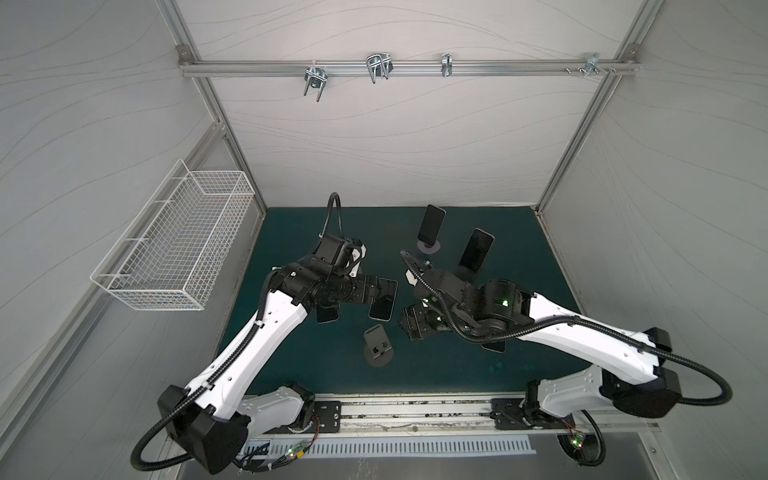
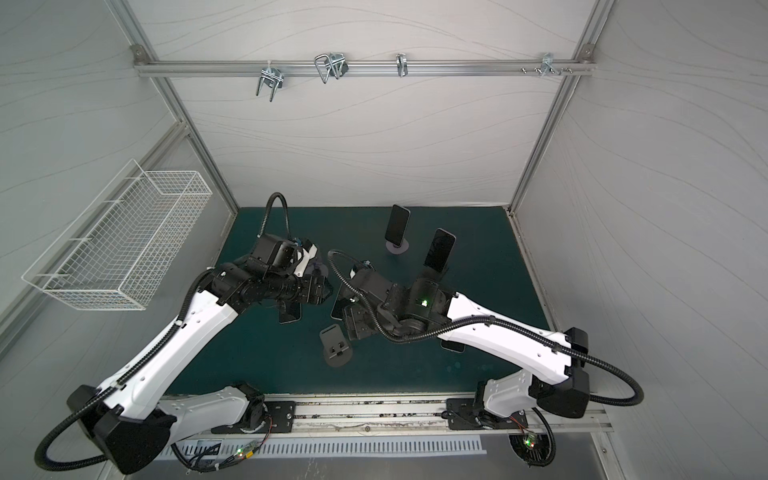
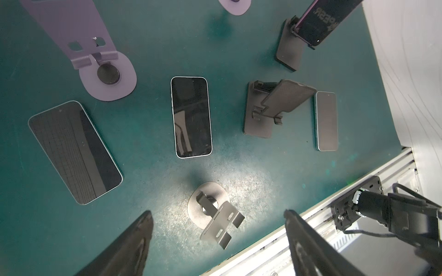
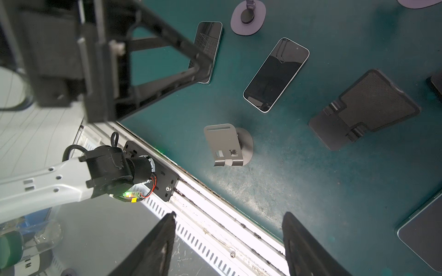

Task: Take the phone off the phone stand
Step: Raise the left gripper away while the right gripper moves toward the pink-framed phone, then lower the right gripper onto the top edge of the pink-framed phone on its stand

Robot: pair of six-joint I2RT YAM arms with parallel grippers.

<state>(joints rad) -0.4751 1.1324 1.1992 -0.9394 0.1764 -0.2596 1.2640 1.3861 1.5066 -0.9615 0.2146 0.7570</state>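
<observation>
Two white-shelled arms (image 1: 266, 332), black joints, black corrugated cables (image 1: 528, 330), small green status lights (image 1: 505, 302).

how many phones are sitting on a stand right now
2. The rear phone stands on the round-based stand at the back; the nearer phone leans on the black stand to its right. Others may be hidden.

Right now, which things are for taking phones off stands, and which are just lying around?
For the job:
- back phone on its round-base stand
- nearer propped phone on its black stand

Just lying about:
- three flat phones
- empty grey stand, empty black stand, empty purple stand
- white wire basket, metal hooks
</observation>
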